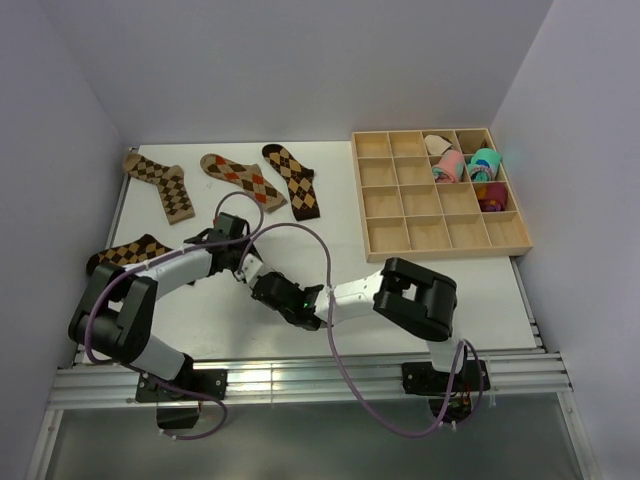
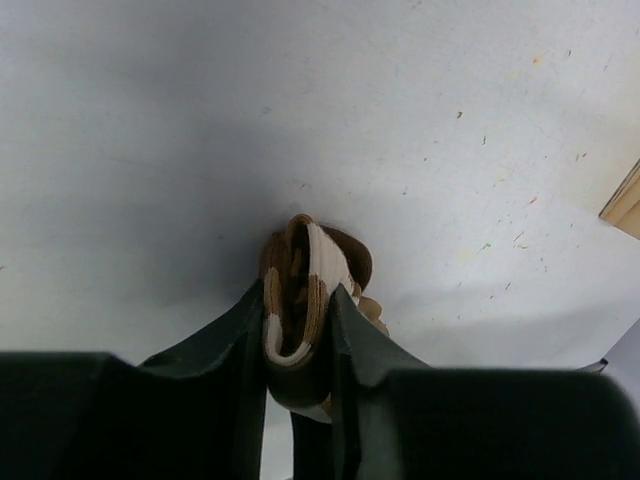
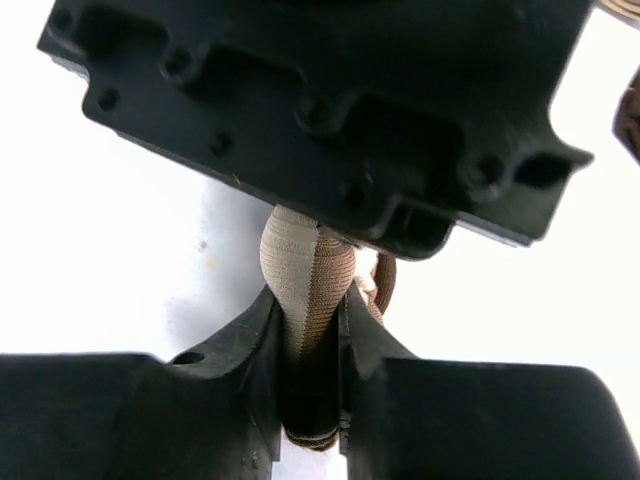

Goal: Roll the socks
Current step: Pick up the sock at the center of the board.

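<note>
Left gripper point(image 2: 298, 296) is clamped on the striped sock point(image 2: 308, 258), its jaws nearly together. The brown-and-cream fabric bulges out past the tips as a tight coil. Right gripper point(image 3: 308, 300) faces it head-on, and its jaws are pressed in on a cream and tan fold of the same sock. The left gripper's body fills the upper half of the right wrist view.

The double pinch probably lets one side keep the coil from unwinding while the other takes the loose end for tucking. The bundle hangs between the two grippers at the near middle of the surface point(image 1: 480, 290).

Three argyle socks point(image 1: 243, 180) lie flat from 11 to 12 o'clock, and a fourth lies at 9 o'clock. The tray point(image 1: 440, 253) sits at 2 o'clock, with pink and teal bundles point(image 1: 465, 165) in its far compartments.
</note>
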{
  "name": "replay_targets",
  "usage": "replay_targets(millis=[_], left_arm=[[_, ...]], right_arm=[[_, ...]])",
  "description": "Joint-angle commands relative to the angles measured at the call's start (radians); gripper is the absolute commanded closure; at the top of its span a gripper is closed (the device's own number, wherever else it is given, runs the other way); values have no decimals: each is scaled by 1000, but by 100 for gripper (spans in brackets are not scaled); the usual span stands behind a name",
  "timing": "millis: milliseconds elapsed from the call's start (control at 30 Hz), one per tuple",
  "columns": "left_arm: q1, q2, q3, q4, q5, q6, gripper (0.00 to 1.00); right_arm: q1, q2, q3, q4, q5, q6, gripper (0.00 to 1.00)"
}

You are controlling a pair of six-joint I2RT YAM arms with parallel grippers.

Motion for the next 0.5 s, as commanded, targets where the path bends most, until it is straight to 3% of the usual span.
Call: replay_targets(millis=[0, 167, 200, 467], left_arm=[[57, -43, 76, -127, 27, 81, 69], [158, -112, 211, -222, -7, 118, 49], [172, -121, 228, -230, -21, 127, 41], [313, -273, 294, -273, -106, 143, 24]], right_arm=[[-27, 8, -74, -167, -114, 78, 100], [-54, -64, -99, -179, -151, 86, 100], [-59, -75, -102, -181, -159, 86, 100], [-131, -234, -128, -209, -218, 144, 100]])
